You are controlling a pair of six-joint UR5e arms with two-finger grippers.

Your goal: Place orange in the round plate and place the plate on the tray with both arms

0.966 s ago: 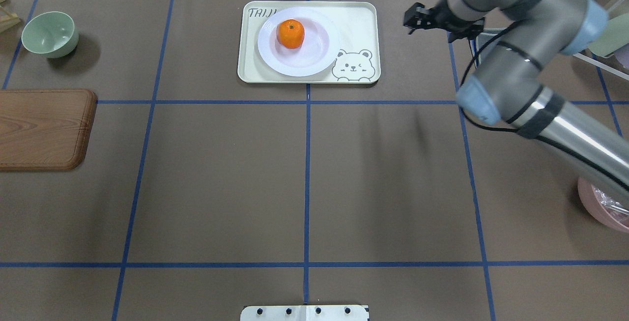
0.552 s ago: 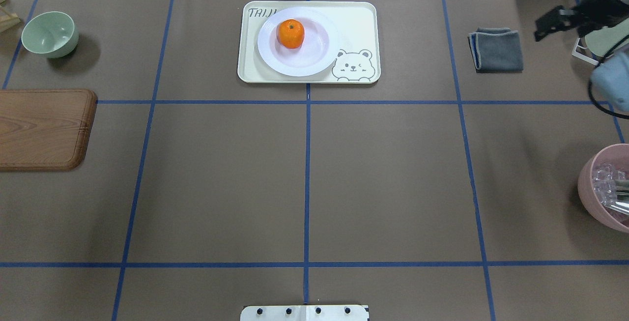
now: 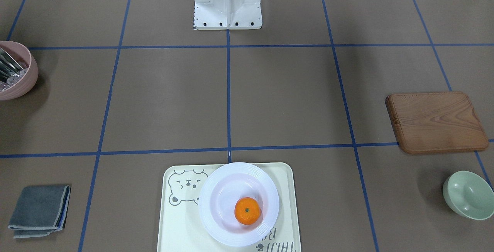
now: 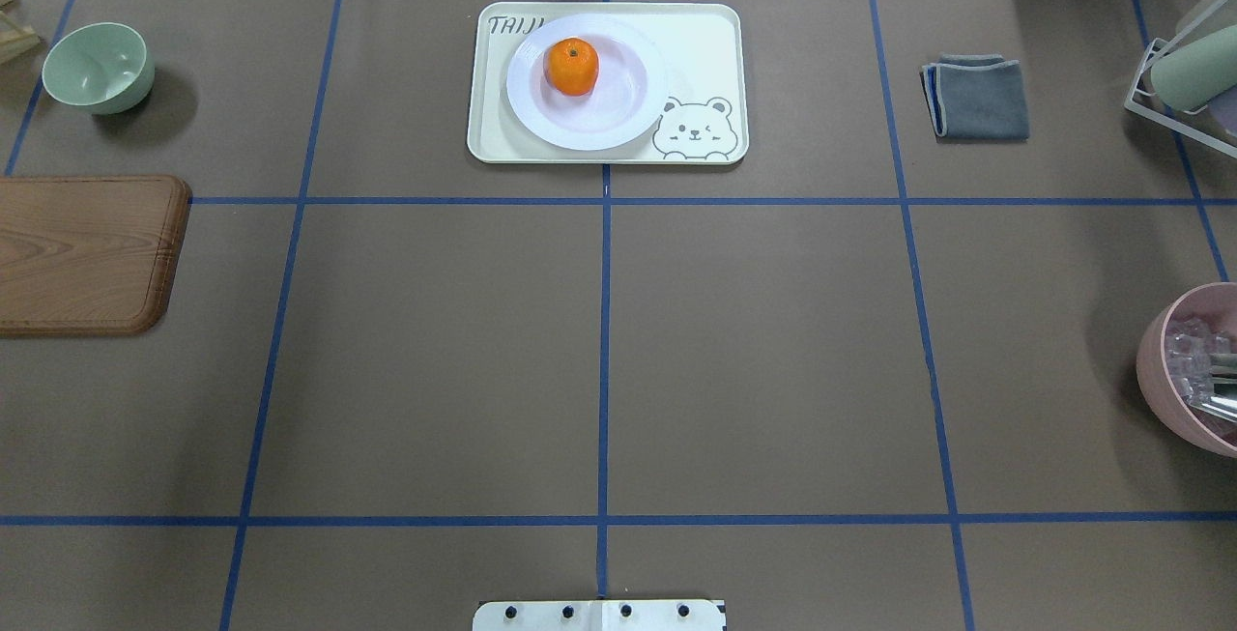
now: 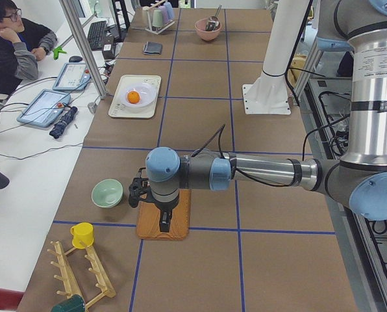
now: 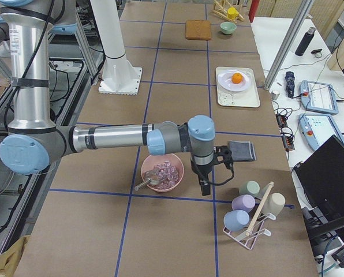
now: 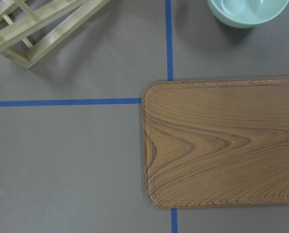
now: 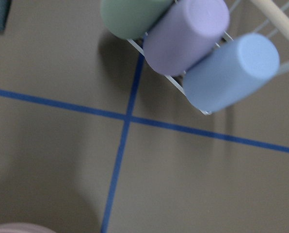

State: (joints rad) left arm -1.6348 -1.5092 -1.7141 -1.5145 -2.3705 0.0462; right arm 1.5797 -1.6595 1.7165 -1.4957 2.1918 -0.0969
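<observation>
Orange (image 4: 571, 67) sits in the glossy, ridged round plate (image 4: 618, 124), and the plate's on the cream bear tray (image 4: 705, 42). Pink bowl (image 4: 1155, 370), well off from the tray, holds clear chunks plus a metal utensil. Only the side views catch the left end effector (image 5: 163, 227) and right end effector (image 6: 204, 189) — both are open.

On the table's left, a pale green bowl (image 4: 99, 67) sits just beyond a brown wooden board (image 4: 87, 254). On the right, a folded grey cloth (image 4: 978, 98) lies far. Nearer is a pink bowl (image 4: 1160, 389) of clear lumps, and pastel cups (image 8: 185, 36) lie at the right edge.
</observation>
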